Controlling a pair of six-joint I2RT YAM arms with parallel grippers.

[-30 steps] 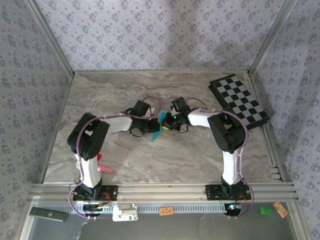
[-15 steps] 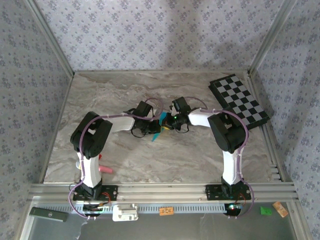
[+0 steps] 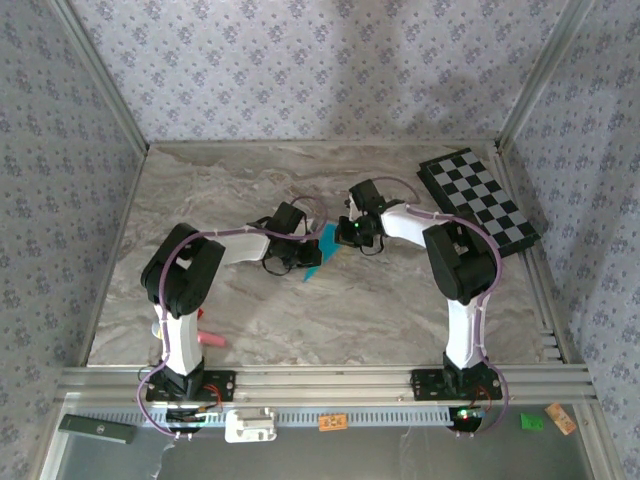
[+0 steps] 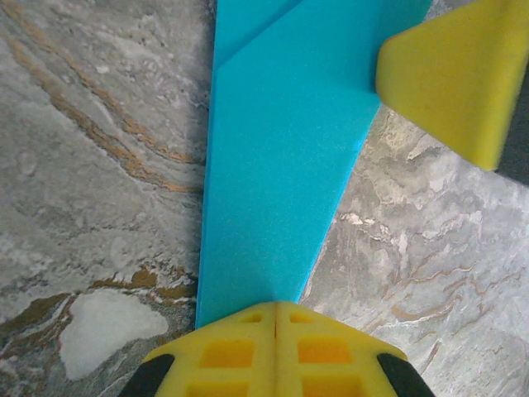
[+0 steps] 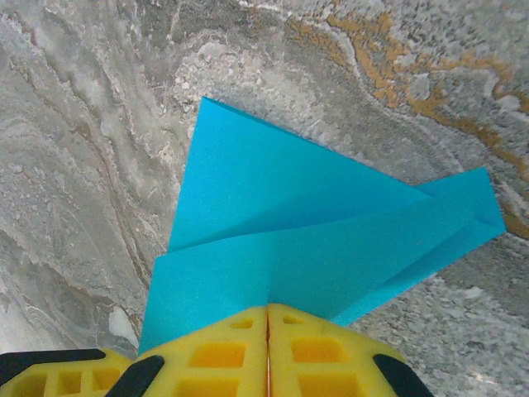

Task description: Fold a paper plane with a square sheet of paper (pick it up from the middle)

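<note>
**The left gripper pinched the folded blue paper at mid-table**

The paper plane (image 3: 321, 251), cyan-blue paper folded into a narrow tapering shape with layered creases, lay near the middle of the marble table (image 3: 240, 190), between the two wrists. Its narrow end ran into the left gripper (image 4: 275, 308), whose yellow fingers were pressed together on it. The right gripper (image 5: 267, 310) had its fingers closed flat against each other over the edge of the wider, overlapping folds. In the left wrist view, one yellow fingertip (image 4: 442, 78) of the right gripper sat at the paper's far edge. The checkered board (image 3: 478, 200) lay well apart at the table's far right corner, and a small pink object (image 3: 212, 339) rested beside the left arm's base
</note>
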